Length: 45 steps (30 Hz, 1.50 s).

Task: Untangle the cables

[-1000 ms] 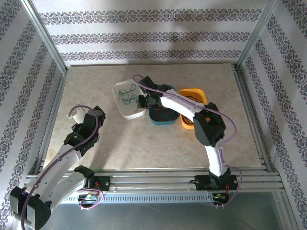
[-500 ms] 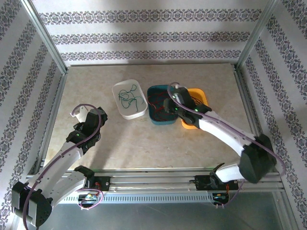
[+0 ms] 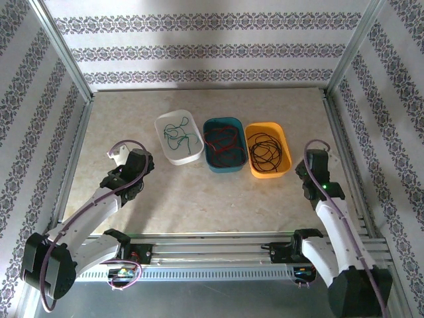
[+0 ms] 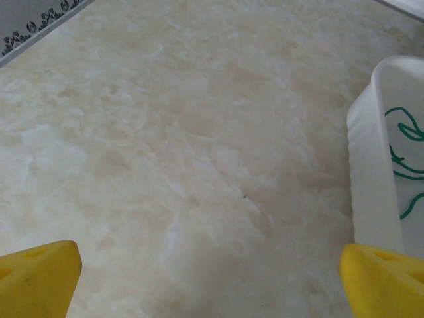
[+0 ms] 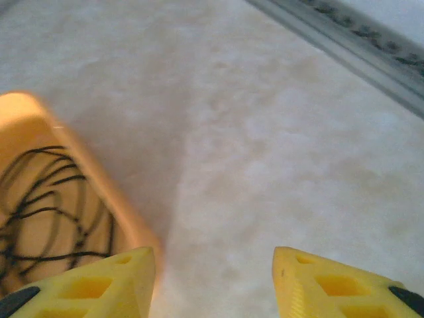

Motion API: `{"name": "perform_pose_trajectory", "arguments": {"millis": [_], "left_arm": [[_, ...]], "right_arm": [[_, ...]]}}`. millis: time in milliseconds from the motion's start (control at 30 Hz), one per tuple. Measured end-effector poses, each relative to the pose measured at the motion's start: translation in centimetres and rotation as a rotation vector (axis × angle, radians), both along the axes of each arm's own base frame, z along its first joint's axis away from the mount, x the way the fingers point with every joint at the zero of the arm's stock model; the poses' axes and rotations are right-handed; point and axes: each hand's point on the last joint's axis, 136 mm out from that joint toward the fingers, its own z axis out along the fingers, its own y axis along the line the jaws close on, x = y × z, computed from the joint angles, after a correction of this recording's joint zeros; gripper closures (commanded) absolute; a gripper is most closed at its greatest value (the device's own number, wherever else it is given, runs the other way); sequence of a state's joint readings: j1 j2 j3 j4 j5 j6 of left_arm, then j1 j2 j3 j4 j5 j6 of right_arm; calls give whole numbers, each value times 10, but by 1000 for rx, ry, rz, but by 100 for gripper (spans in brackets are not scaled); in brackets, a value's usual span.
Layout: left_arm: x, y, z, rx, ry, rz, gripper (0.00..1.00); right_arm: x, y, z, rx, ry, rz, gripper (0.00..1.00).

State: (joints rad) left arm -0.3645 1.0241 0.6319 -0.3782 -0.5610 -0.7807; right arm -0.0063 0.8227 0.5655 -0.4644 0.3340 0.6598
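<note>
gripper on your left [image 4: 212, 285] gapes wide, empty, over the table [image 4: 165, 132], near the white tray [image 3: 177, 159]. green cable [image 3: 177, 136] in there, red cable [image 3: 222, 139] in the teal tray [image 3: 225, 168], black cable [image 3: 266, 149] in the orange tray [image 3: 268, 173]. gripper on your right [image 5: 215, 278] parted, empty, just beside that one.

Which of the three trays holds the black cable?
The orange tray, rightmost: the black cable lies in it. The white tray holds the green cable, the teal tray the red cable.

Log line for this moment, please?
green cable: white tray; red cable: blue tray; black cable: orange tray; left gripper: open; right gripper: open
</note>
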Motion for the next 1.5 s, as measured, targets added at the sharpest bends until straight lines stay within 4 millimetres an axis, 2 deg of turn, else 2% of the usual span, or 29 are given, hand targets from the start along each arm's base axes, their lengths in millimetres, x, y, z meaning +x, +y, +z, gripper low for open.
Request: {"name": "perform_pose_trajectory", "arguments": {"millis": [133, 367, 433, 567, 1033, 1300, 1500], "left_arm": [[2, 3, 5, 32, -1, 2, 1], [4, 4, 11, 46, -9, 10, 1], [4, 5, 11, 47, -9, 11, 1], [4, 5, 11, 47, -9, 11, 1], [4, 5, 11, 47, -9, 10, 1], [4, 4, 10, 45, -8, 10, 1], [5, 3, 10, 38, -8, 7, 1]], "right_arm": [[-17, -2, -25, 18, 83, -13, 50], [-36, 19, -89, 170, 284, -13, 51], [-37, 25, -102, 202, 327, -6, 51], [-26, 34, -118, 236, 396, 37, 51], [-10, 41, -126, 129, 708, 146, 52], [-8, 42, -124, 95, 794, 199, 53], [-1, 46, -122, 69, 787, 245, 53]]}}
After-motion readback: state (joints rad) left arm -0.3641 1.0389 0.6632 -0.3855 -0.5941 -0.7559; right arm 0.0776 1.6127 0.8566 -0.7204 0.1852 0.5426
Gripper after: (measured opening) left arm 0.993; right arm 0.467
